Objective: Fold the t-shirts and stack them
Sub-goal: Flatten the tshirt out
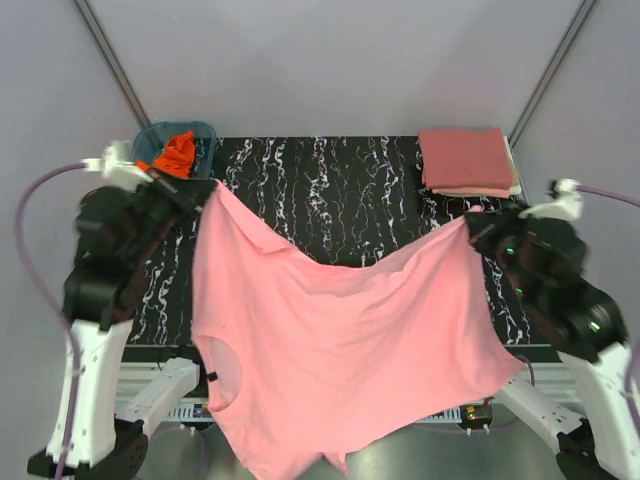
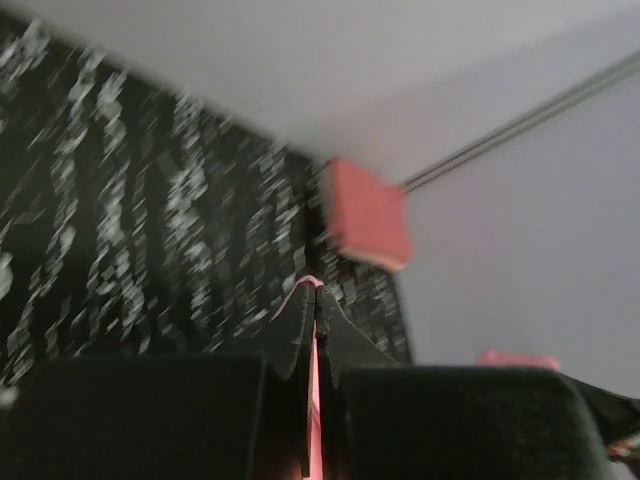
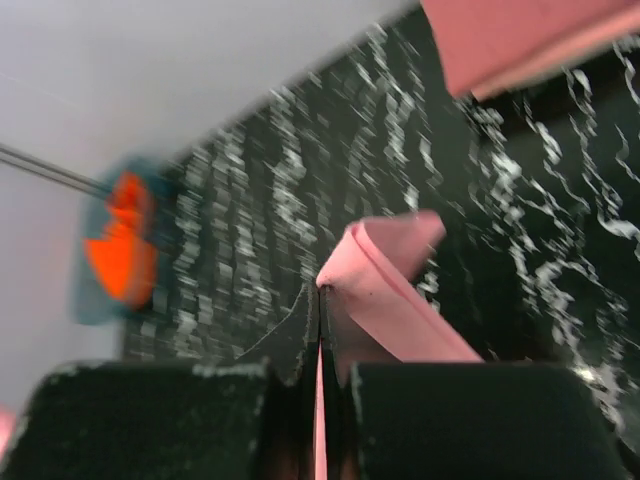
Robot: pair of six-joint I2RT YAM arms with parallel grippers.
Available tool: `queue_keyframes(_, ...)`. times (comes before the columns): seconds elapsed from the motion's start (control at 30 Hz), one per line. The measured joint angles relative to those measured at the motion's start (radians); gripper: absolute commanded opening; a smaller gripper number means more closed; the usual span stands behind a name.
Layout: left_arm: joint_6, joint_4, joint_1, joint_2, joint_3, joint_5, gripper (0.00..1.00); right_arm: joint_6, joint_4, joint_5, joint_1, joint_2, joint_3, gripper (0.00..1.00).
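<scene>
A light pink t-shirt point(image 1: 330, 340) hangs spread between my two grippers, and its lower part drapes past the table's near edge. My left gripper point(image 1: 207, 188) is shut on the shirt's upper left corner; in the left wrist view a sliver of pink cloth point(image 2: 314, 400) shows between the closed left gripper point(image 2: 316, 290). My right gripper point(image 1: 466, 222) is shut on the upper right corner, and a pink fold point(image 3: 395, 290) curls out beside the right gripper point(image 3: 320, 290). A folded rose-red t-shirt point(image 1: 465, 158) lies on a cream one point(image 1: 480, 192) at the back right. A bright orange t-shirt point(image 1: 178, 152) sits in the basket.
The teal basket point(image 1: 205, 130) stands at the table's back left corner, close behind my left gripper. The black marbled table point(image 1: 340, 190) lies under the raised shirt. Grey walls and slanted frame bars close off the back.
</scene>
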Motion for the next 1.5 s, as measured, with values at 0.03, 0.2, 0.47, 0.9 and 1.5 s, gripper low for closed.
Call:
queue_keyframes(0.03,0.013,-0.004,0.0,0.027,-0.047,-0.009,0.0,-0.006,0.008,0.004,0.0,0.031,-0.036,0.0)
queue_keyframes(0.2,0.094,-0.015,0.022,0.244,-0.116,-0.044,0.0,-0.071,0.071,0.042,0.0,0.248,-0.099,0.0)
queue_keyframes(0.47,0.159,0.064,0.123,0.446,0.291,0.022,0.0,-0.253,0.227,0.125,0.0,0.466,0.207,0.0)
queue_keyframes(0.9,0.114,0.132,0.122,-0.282,-0.603,0.1,0.0,-0.039,0.237,-0.044,0.0,0.033,-0.523,0.0)
queue_keyframes(1.5,0.055,0.088,0.114,-0.382,-0.923,0.178,0.0,0.571,-0.135,-0.053,0.0,0.339,-0.436,0.53)
